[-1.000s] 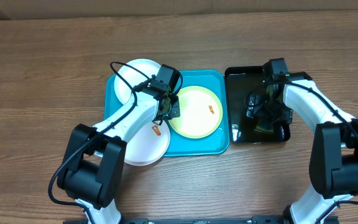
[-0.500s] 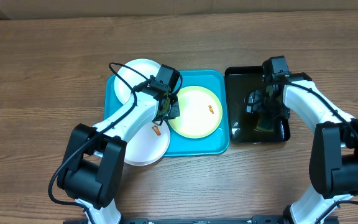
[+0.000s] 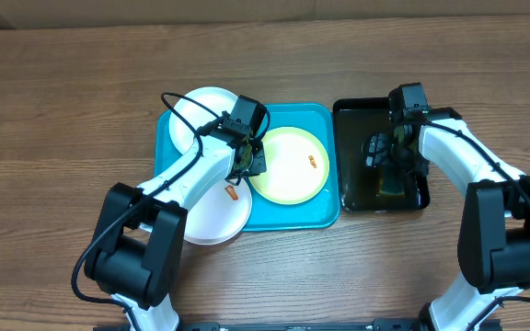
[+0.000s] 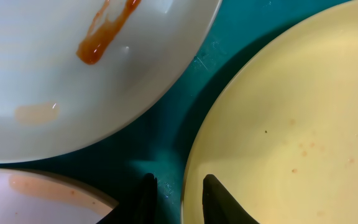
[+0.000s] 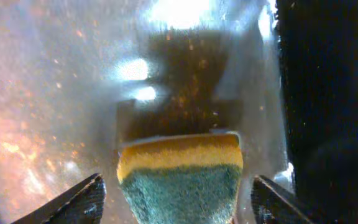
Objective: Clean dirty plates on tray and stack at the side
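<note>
The near white round plate (image 3: 208, 221) still hangs over a corner of the big blue plastic tray (image 3: 288, 219). The left end effector (image 4: 179, 182) has stayed, slightly open around the edge of the yellow-rimmed round plate (image 3: 288, 165). The right end effector (image 5: 176, 182), wide open around the yellow-green sponge (image 5: 179, 165), slid farther into the black basin (image 3: 352, 115).

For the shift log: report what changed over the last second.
The right gripper edged slightly toward the table's far side over the black basin, fingers astride the sponge without gripping it. Nothing was picked up or released. The left arm, plates and tray look unchanged.
</note>
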Robot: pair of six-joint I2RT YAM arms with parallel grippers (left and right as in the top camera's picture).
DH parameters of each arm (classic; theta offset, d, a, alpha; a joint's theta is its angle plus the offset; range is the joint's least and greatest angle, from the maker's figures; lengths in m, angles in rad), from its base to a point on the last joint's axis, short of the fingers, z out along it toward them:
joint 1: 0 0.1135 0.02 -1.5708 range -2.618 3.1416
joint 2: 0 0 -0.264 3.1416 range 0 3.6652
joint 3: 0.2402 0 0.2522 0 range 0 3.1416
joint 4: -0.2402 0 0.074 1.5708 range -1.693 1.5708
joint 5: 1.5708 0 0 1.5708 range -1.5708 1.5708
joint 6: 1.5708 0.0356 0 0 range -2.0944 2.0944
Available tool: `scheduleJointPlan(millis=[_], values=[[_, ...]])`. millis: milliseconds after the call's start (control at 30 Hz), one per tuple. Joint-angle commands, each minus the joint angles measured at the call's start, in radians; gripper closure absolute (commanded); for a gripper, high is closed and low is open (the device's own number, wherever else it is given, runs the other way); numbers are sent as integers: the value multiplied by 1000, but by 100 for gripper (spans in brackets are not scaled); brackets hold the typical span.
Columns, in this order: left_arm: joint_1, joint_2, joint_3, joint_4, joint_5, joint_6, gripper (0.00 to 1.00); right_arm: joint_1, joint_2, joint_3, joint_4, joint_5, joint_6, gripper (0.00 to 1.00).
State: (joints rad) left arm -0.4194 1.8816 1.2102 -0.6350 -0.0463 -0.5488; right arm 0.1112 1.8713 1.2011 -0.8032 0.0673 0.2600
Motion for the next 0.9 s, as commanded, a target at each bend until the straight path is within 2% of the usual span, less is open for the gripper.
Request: scheduleJointPlan(millis=[0,167,200,267,300,333,367,433,467,533,700,767,800,867], values=[[-6,12,-9,0,-16,-16,73,-5,-6,-8,22,10,3,26],[-6,12,-9,0,-16,-16,73,-5,-6,-42,60,9,6,31],[-6,12,-9,0,-16,-16,73,-5,-6,-50,68,7,5,40],[-6,12,-9,0,-16,-16,73,-5,-6,-61,78,5,5,85],[-6,12,-9,0,-16,-16,73,-5,-6,-61,79,-2,5,91],[-6,12,-9,0,-16,-16,76,-5,-6,-61,82,-10,5,92],[-6,12,-9,0,-16,-16,79,-5,-6,-58,85,-24,5,89],[-6,12,-9,1,-16,-16,83,-6,-6,-41,75,-66,4,20],[-6,12,-9,1,-16,-16,84,-6,-6,-32,65,-85,4,11],[-6,12,-9,4,-16,-16,84,-6,-6,-12,34,-108,2,5],[-6,12,-9,4,-16,-16,81,-6,-6,-3,-83,-103,2,4],[-6,12,-9,4,-16,-16,80,-6,-6,-3,-122,-103,2,12],[-6,12,-9,4,-16,-16,80,-6,-6,-4,-130,-103,1,23],[-6,12,-9,4,-16,-16,80,-6,-6,-4,-142,-103,1,67]])
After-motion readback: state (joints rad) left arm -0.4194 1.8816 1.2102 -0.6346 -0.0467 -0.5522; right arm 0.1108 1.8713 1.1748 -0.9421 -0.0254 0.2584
